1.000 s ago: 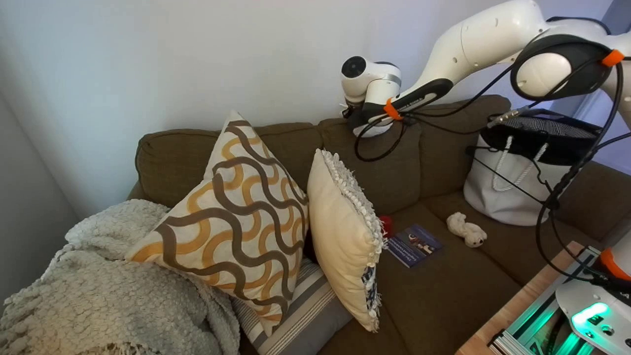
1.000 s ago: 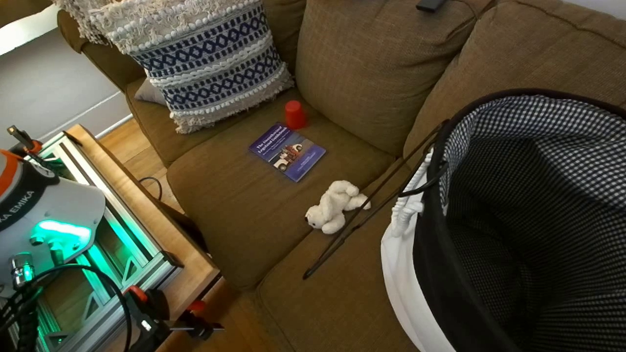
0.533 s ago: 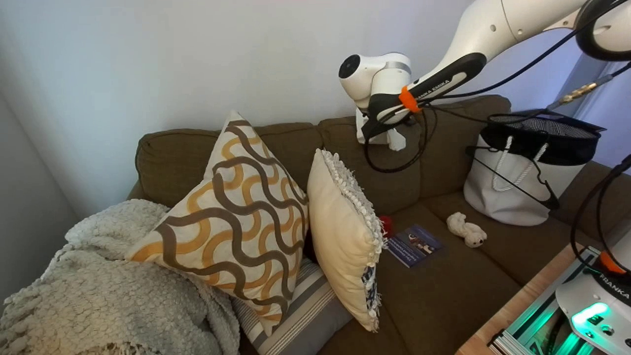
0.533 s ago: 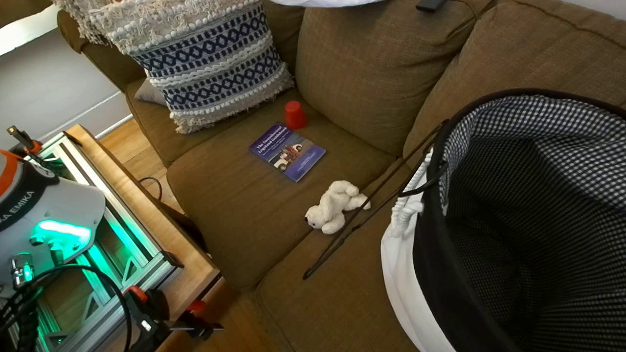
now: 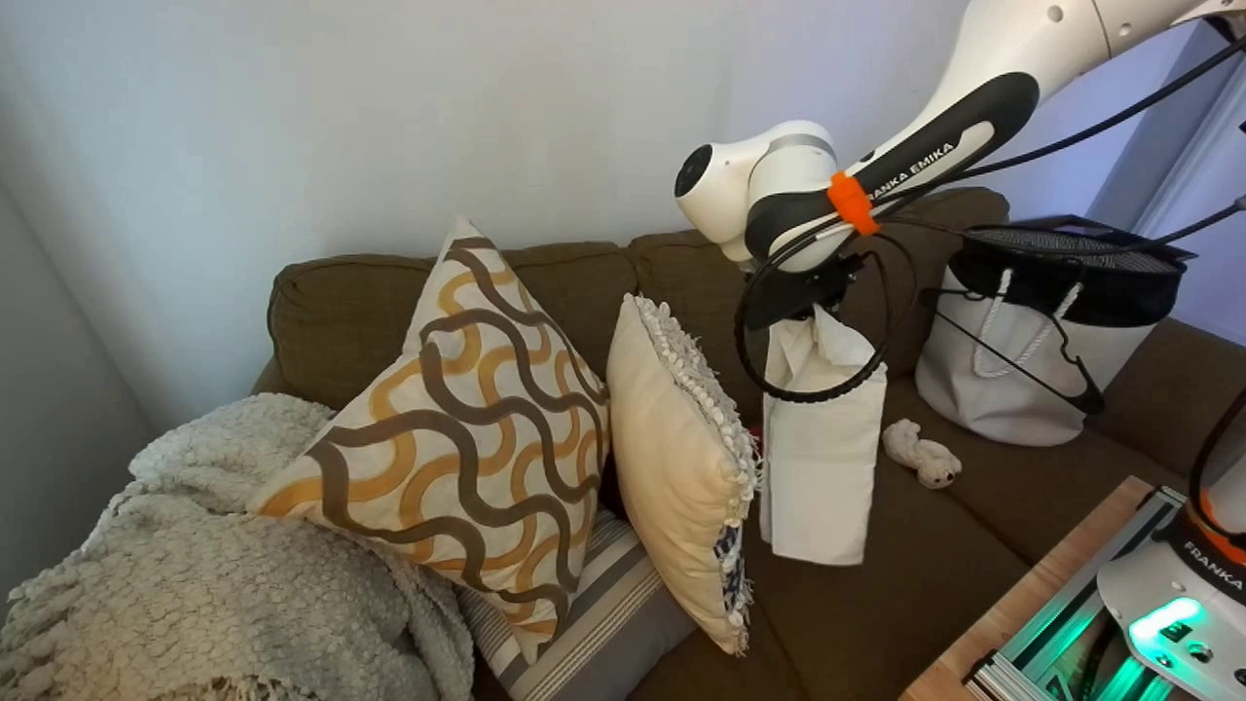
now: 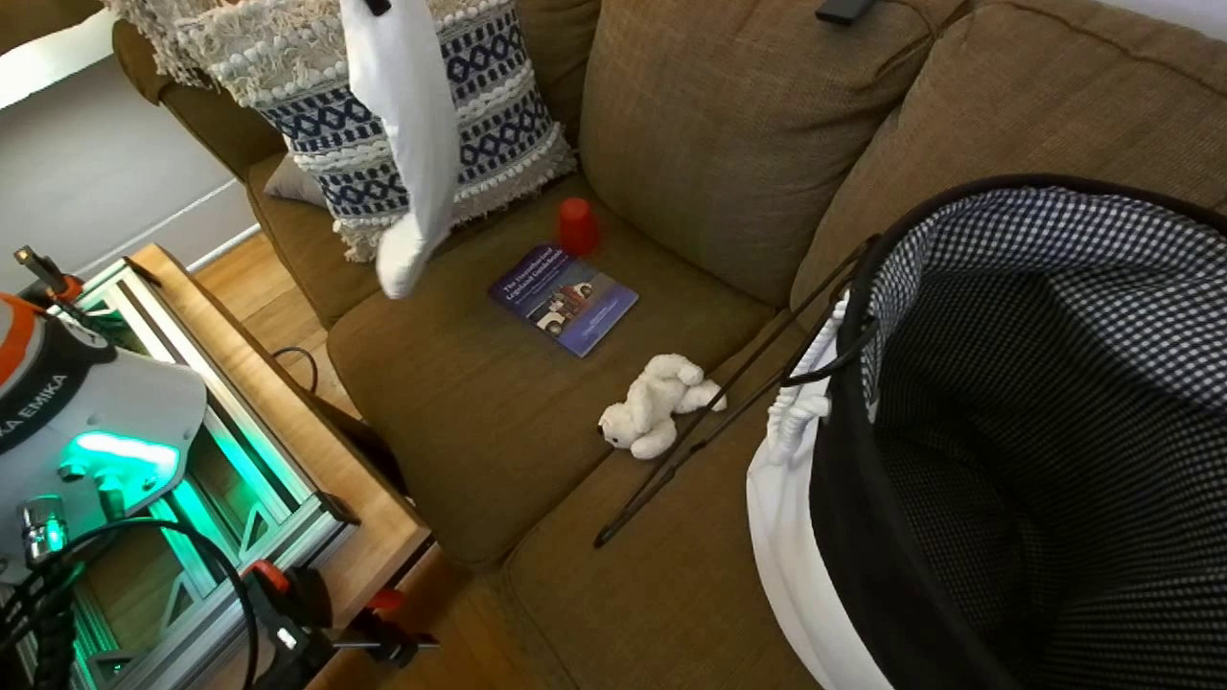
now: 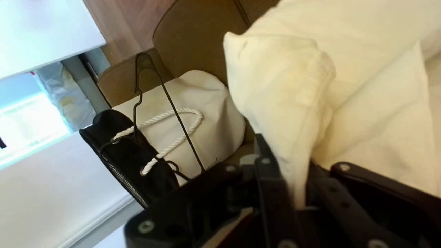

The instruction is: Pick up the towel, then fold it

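- A pale wall (image 5: 341,117) stands behind everything in an exterior view, and a strip of wooden floor (image 6: 254,287) shows beside the table
- A brown fabric sofa (image 6: 451,412) fills much of both exterior views, its back cushions set along the wall
- The white robot arm (image 5: 1003,58) reaches over the sofa; its base (image 6: 125,393), lit green, is mounted on a wooden table (image 6: 326,450) near the seat
- A tall white basket (image 5: 1012,411) with a black band and rope handles stands on the seat; its mouth shows a checked lining, with the depths lost in shadow
- A fleecy grey blanket (image 5: 214,574) is heaped at the opposite end, next to a wavy-patterned pillow (image 5: 487,438), a fringed pillow (image 5: 672,467) and, low between the two, a striped cushion (image 5: 613,613)
- The white towel (image 5: 823,467) hangs in long folds over the seat; whether its lower end brushes the fabric, I cannot tell
- The gripper (image 7: 289,162) pinches the towel's gathered top between its fingers, as the wrist view shows
- A dark hanger (image 6: 672,471) leans on the basket's outer side
- A purple book (image 6: 566,297) lies flat on the seat
- A white toy bear (image 6: 657,407) lies near the hanger
- A red cup (image 6: 577,226) stands just beside the book, its inside hidden
- A small dark object (image 6: 845,10), too indistinct to name, rests on a back cushion
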Controlling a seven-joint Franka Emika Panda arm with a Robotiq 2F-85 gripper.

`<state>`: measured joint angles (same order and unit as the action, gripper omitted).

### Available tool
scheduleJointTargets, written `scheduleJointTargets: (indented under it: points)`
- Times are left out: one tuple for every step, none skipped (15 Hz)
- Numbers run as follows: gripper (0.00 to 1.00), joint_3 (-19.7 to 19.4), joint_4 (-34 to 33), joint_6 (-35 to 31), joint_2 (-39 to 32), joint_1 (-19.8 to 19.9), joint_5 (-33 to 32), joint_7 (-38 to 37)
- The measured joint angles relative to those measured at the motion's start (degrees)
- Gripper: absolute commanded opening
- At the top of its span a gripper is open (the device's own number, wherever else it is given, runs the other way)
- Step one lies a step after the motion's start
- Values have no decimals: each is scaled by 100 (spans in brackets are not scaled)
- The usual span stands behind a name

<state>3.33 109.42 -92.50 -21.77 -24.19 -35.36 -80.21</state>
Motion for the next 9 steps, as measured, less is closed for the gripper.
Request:
scheduleJointTargets:
  points:
    - [6,-1,14,0,13,28,2,0]
    - [6,-1,14,0,17,50,4,0]
    - [6,-1,14,0,21,62,6,0]
    - [1,-1,14,0,24,67,8,0]
    - [1,-1,14,0,26,67,9,0]
    - [1,17,8,0,21,76,-1,0]
    - [1,53,4,0,13,102,0,1]
    - [1,97,8,0,-1,139,41,1]
    - [1,135,23,0,-19,181,155,1]
